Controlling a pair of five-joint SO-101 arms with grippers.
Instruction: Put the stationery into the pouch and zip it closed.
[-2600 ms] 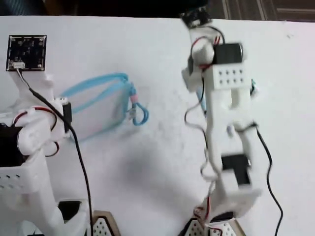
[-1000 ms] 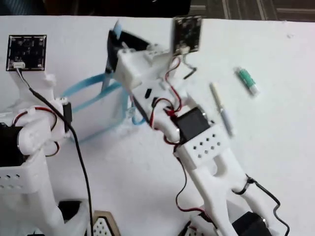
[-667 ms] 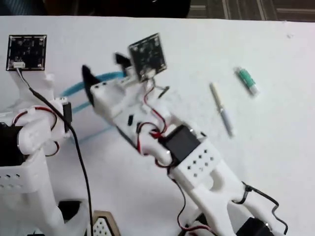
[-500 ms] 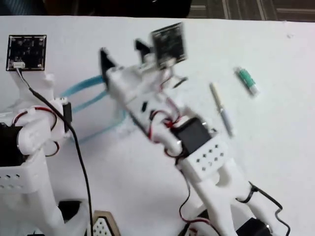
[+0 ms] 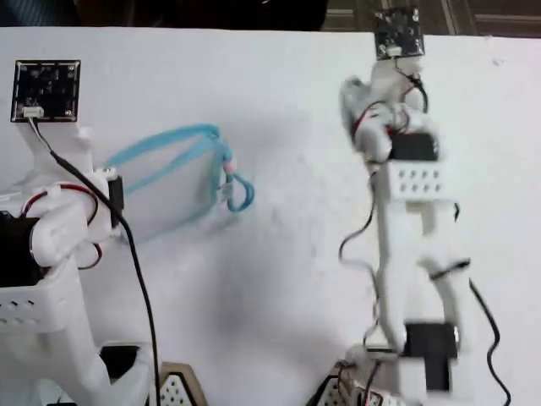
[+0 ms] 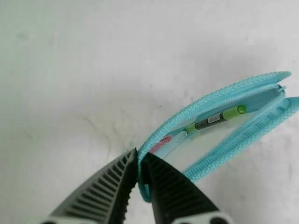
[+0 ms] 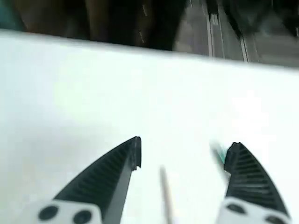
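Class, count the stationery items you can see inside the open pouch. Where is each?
2. A green pen lies along the pouch opening; a white piece with pink marking sits nearer the left gripper, which pinches the pouch's edge. Others may be hidden inside.

pouches: just one, a light blue pouch
inside it: two bits, a green pen and a pink-and-white thing
loose on the tabletop: two, a pale stick and a blurry teal thing
pincers: two, left pincer and right pincer
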